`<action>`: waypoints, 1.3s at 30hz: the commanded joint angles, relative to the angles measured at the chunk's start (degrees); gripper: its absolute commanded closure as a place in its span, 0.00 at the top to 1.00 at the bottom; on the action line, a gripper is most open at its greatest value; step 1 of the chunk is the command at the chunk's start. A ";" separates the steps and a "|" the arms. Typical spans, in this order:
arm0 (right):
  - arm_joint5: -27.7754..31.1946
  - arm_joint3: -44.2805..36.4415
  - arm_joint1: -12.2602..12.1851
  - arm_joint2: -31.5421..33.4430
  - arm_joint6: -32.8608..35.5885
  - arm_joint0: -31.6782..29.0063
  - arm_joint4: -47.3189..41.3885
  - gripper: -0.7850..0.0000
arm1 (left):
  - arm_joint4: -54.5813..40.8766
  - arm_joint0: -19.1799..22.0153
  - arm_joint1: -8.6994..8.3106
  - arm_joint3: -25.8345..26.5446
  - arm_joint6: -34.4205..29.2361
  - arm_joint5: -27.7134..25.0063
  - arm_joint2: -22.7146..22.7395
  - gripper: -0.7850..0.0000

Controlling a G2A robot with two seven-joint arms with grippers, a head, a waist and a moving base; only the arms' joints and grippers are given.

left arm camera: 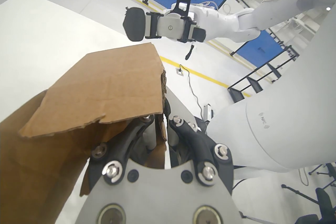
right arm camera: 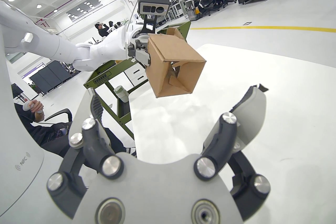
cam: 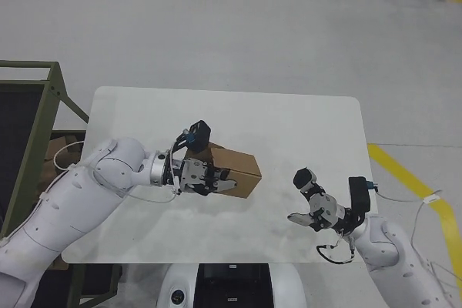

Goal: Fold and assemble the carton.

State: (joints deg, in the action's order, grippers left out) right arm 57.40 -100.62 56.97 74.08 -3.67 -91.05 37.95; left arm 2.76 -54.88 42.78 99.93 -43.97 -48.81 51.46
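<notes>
**Item 1, carton** [cam: 235,171]: brown corrugated board, opened into a rectangular tube and lying on its side. It is held clear of the counter [cam: 292,115], above the counter's middle. The mouth facing the right hand is open, with inner flaps folded loosely inside it. At the opposite end a flap with a ragged, torn edge sticks out.

**Item 2, left hand** [cam: 214,182]: at the end of the carton farthest from the right hand. It is clamped on a carton wall, with the cardboard edge pinched between its fingers, and it carries the carton.

**Item 3, right hand** [cam: 302,199]: well apart from the carton, off its open mouth and turned toward it. The fingers are spread wide with nothing between them.

**Item 4, counter**: white, with rounded corners, lying beneath the carton.

**Item 5, green metal frame** [cam: 55,91]: off the counter's edge, on the side of the carton where the left hand grips, beyond the left arm
</notes>
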 commanded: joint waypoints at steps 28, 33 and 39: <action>0.00 0.00 0.00 0.00 0.00 0.00 0.00 1.00 | 16.45 5.36 -4.69 9.14 -8.30 -3.22 -8.24 0.00; 0.00 0.00 0.00 0.00 0.00 0.00 0.00 1.00 | 18.25 5.16 -4.63 9.22 -8.27 -1.47 -8.20 0.00; 0.00 0.00 0.00 0.00 0.00 0.00 0.00 1.00 | 27.38 5.58 -3.51 10.49 -12.33 5.20 -10.99 0.00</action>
State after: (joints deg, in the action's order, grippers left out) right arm 57.40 -100.62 56.97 74.08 -3.67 -91.04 37.95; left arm 29.12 -49.53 39.08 110.29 -55.47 -44.53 40.97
